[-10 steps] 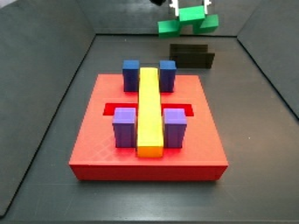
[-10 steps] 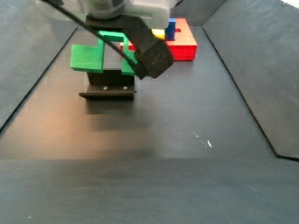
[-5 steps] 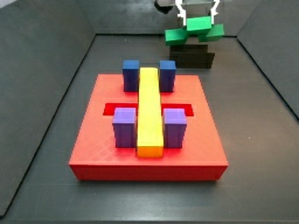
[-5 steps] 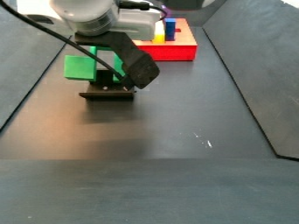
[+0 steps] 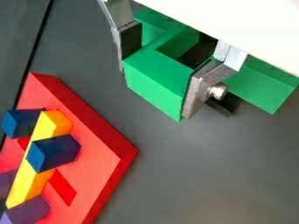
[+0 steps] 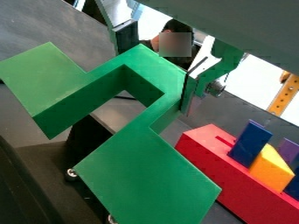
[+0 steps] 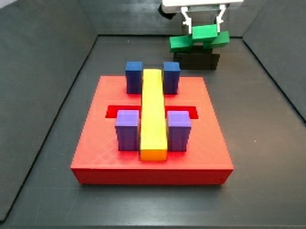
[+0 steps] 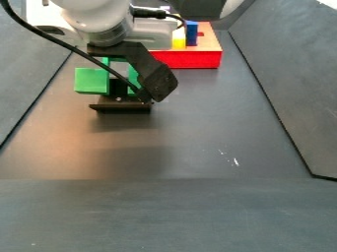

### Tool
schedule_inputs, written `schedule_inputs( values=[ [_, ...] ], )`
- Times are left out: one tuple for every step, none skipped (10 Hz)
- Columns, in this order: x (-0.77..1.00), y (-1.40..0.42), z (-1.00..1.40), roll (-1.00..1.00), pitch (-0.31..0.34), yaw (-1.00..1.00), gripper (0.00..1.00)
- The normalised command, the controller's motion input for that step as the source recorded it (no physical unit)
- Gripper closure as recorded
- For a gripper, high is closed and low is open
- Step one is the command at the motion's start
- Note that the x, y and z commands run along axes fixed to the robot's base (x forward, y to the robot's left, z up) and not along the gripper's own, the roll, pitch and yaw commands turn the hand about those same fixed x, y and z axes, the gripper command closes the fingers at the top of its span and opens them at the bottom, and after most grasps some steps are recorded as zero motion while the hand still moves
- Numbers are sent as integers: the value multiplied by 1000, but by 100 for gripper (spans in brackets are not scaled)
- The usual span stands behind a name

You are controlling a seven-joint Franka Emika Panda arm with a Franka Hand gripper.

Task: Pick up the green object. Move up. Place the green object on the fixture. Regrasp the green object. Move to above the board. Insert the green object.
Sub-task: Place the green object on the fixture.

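The bright green plastic hat-shaped block shows plain, unpatterned green in both wrist views. The gripper above it is white, with silver finger plates. Under the block stands the small black box-like fixture. The large red square board carries a long yellow bar, two blue blocks and two purple blocks — all on a dark grey floor.

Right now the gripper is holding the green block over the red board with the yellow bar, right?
Not quite. The gripper is holding the green block, but over the black fixture, not over the red board. A side view shows the block down at the fixture, behind the board's far edge and apart from it. The yellow bar does lie on the board.
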Motion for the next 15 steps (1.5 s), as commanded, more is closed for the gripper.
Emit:
schedule_inputs(
  values=[
    [17,-26,0,77,9,0,100],
    [0,-117,-109,231,0,0,100],
    [0,-183,-209,289,0,0,100],
    [0,-163,-191,271,0,0,100],
    [43,0,0,200,51,0,100],
    [0,0,0,43,0,0,100],
    [0,0,0,11,0,0,100],
    [0,-3,-129,266,0,0,100],
    [0,-54,-289,551,0,-6,100],
    [0,-17,-223,531,103,-166,100],
    [0,0,-66,457,129,-189,100],
    [0,0,-6,69,0,0,100],
    [0,0,-177,123,0,-26,100],
    [0,0,-134,3,0,0,100],
    [0,0,0,0,0,0,100]
  ],
)
